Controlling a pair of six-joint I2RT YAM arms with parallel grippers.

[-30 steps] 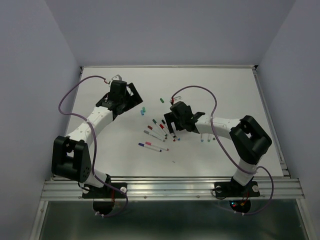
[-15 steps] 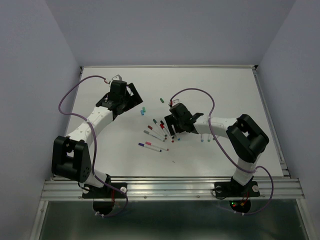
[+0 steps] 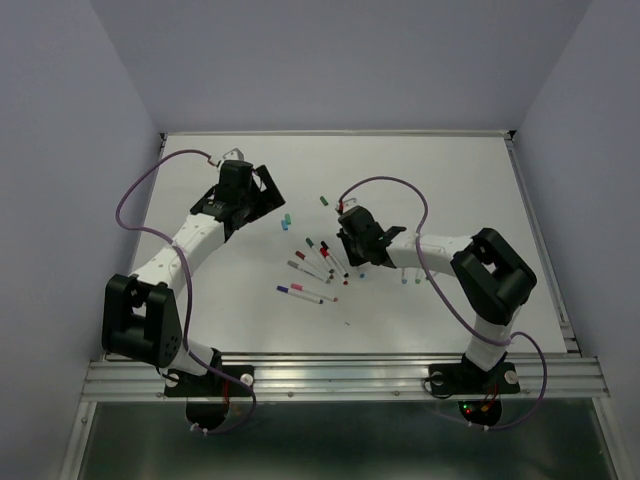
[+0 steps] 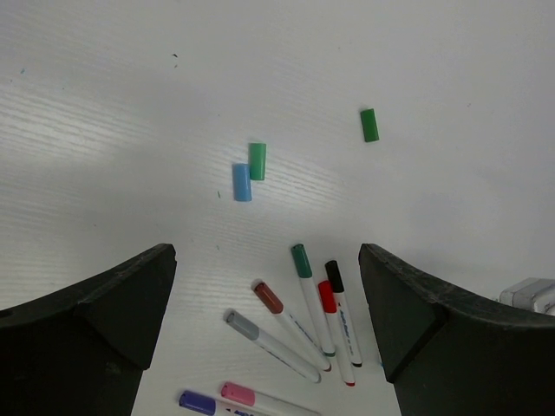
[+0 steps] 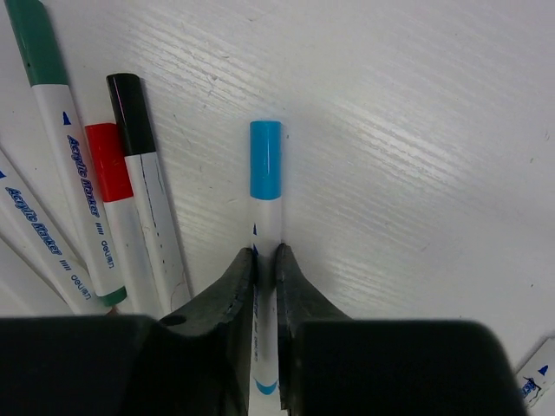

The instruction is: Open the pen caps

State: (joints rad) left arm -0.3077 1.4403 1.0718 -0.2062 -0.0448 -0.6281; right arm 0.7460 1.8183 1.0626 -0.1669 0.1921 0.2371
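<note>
Right gripper (image 5: 265,254) pinching blue-capped pen (image 5: 265,201), white table (image 5: 416,113), lavender walls (image 3: 60,120)

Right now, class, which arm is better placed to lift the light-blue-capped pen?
Right: the right gripper is shut on the pen barrel below its light-blue cap; the left gripper hangs open, well away.

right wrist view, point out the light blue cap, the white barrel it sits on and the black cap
light blue cap (image 5: 265,160), right wrist view, middle of the cap
white barrel (image 5: 266,224), right wrist view, bare stretch just below the cap
black cap (image 5: 131,113), right wrist view, middle of the cap
</note>
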